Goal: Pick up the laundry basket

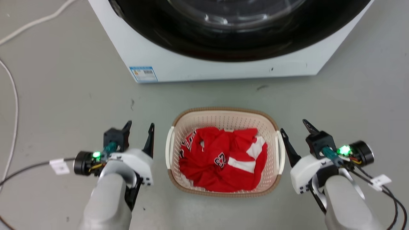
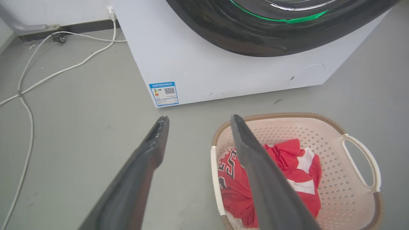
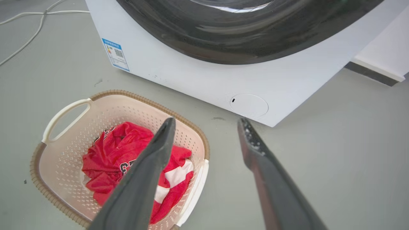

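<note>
I am hovering my left claw [image 1: 140,124] and right claw [image 1: 294,126], both spread wide and empty, at nine and three o'clock of the laundry basket [image 1: 223,121], which is sitting on the floor [image 1: 64,95] at six o'clock of the washing machine [image 1: 223,68]. Neither is gripping a handle [image 1: 167,148]; I judge gripping and lifting are both remaining.

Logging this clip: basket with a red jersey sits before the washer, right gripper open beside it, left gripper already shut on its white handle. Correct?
Not quite. The left gripper is open too, beside the laundry basket and off its left handle; the left wrist view shows its fingers spread apart, gripping nothing. The rest stands: red jersey inside, washer behind, right gripper open.
</note>
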### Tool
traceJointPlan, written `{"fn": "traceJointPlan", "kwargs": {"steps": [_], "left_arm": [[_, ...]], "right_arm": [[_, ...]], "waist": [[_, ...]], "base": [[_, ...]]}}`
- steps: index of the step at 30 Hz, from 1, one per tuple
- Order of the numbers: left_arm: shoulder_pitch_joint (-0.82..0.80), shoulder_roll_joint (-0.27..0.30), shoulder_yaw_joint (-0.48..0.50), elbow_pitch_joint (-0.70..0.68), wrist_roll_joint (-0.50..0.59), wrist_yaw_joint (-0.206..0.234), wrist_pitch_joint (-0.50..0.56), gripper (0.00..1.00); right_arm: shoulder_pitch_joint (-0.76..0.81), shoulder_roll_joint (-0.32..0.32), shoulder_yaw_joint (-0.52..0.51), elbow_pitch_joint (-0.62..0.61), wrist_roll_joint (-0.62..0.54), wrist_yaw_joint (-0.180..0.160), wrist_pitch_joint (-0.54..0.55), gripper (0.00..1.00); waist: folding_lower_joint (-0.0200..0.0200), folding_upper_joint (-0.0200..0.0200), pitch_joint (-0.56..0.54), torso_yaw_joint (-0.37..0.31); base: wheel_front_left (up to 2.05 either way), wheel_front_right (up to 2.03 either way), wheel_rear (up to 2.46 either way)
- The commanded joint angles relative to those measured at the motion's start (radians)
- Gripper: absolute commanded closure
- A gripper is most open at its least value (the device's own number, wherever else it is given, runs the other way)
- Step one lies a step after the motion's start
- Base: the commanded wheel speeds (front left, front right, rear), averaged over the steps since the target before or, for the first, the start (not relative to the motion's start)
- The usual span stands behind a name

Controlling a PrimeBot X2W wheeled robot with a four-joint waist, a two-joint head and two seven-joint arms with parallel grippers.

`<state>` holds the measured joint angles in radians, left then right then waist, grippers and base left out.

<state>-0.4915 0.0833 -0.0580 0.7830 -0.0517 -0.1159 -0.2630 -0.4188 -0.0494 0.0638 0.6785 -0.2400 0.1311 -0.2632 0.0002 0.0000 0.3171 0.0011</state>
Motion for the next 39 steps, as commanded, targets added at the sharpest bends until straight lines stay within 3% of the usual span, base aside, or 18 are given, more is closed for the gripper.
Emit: {"fn": "traceJointPlan", "kwargs": {"steps": [1, 18, 39], "left_arm": [[-0.039, 0.005, -0.011, 0.04, -0.001, -0.006, -0.003, 0.0], [-0.356, 0.009, -0.17, 0.423, -0.077, -0.014, 0.034, 0.0], [-0.442, 0.021, -0.313, 0.487, -0.229, -0.014, 0.106, 0.0]], "right_arm": [[-0.042, -0.001, 0.006, 0.034, -0.012, -0.001, -0.002, 0.0], [-0.325, -0.001, 0.037, 0.401, -0.069, -0.001, -0.002, 0.0], [-0.462, -0.001, 0.066, 0.576, -0.016, -0.001, 0.013, 0.0]], "waist": [[-0.0002, 0.0, 0.055, -0.011], [-0.0002, 0.0, 0.282, -0.037], [-0.0002, 0.0, 0.435, -0.034]], "base": [[0.0, 0.0, 0.0], [0.0, 0.0, 0.0], [0.0, 0.0, 0.0]]}}
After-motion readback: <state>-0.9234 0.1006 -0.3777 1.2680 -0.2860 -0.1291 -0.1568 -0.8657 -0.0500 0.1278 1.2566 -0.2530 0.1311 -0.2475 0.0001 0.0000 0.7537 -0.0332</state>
